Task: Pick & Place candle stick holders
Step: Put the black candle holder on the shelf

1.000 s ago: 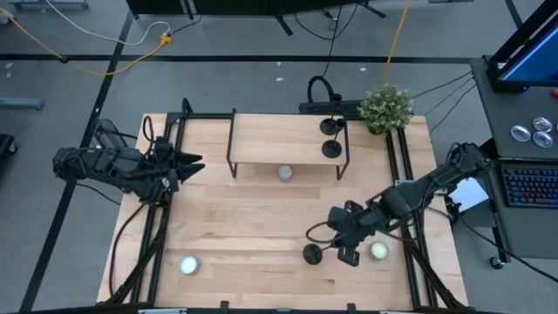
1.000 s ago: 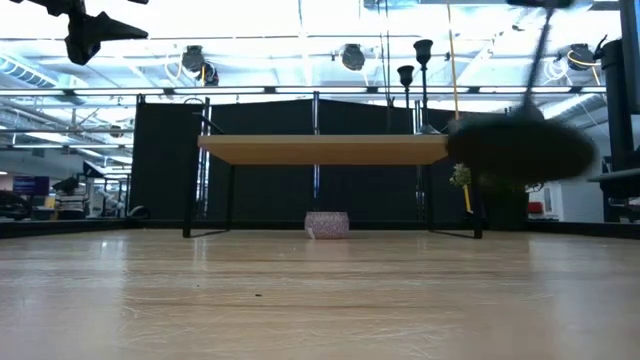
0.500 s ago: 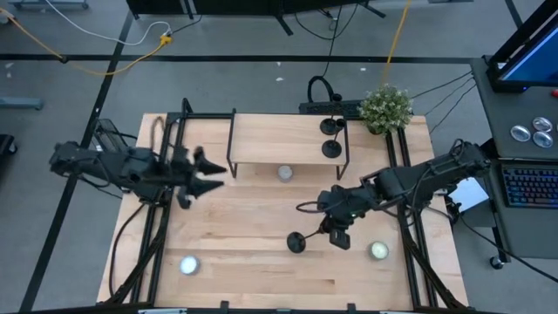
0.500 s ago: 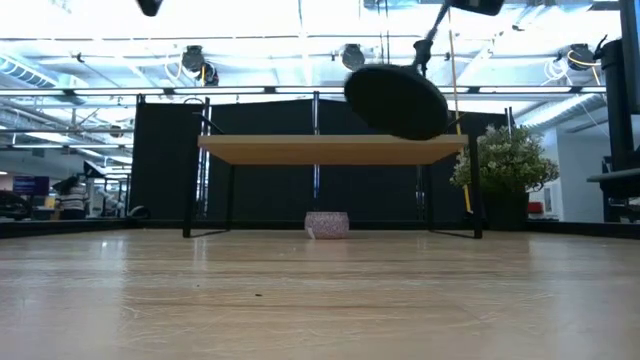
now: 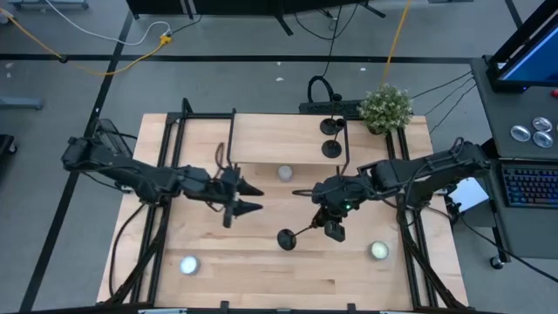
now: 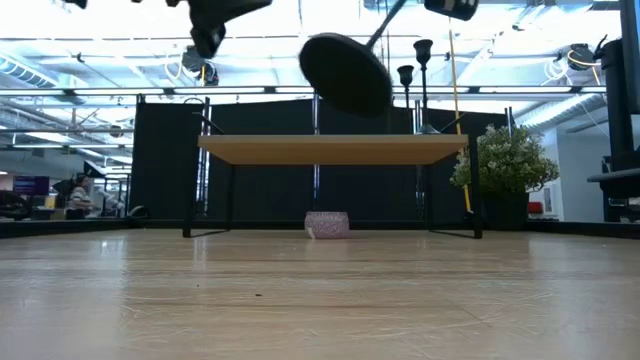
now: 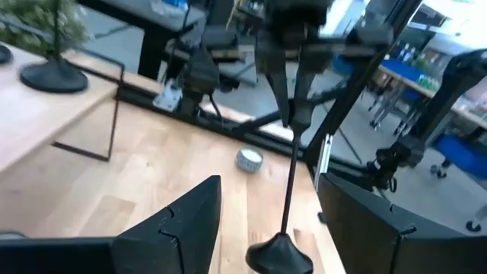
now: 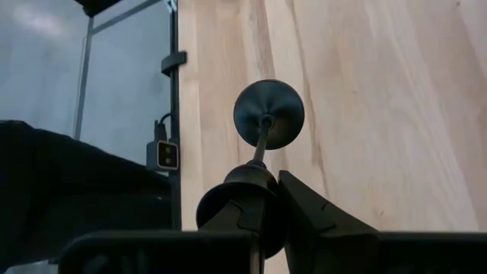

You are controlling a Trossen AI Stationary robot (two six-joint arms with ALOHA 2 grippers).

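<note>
Right tool [image 5: 324, 215] now mid-table, clamped on one candle stick holder [image 5: 286, 239]; two holders [image 5: 331, 138] on shelf; left tool [image 5: 246, 197] seemingly apart.

Arms: two dark, near-black jointed robot arms of slim tubular links and bulkier rounded joint housings.
Left gripper [image 5: 248, 197]: two matte black wedge-shaped fingers [image 7: 176, 228] tapering to points, faceted like folded plastic.
Right gripper [image 5: 324, 215]: blocky black body with a small green light; angular black fingers [image 8: 312, 213] on a flat crossbar.
Cables: thin black leads loop beside each wrist.
</note>
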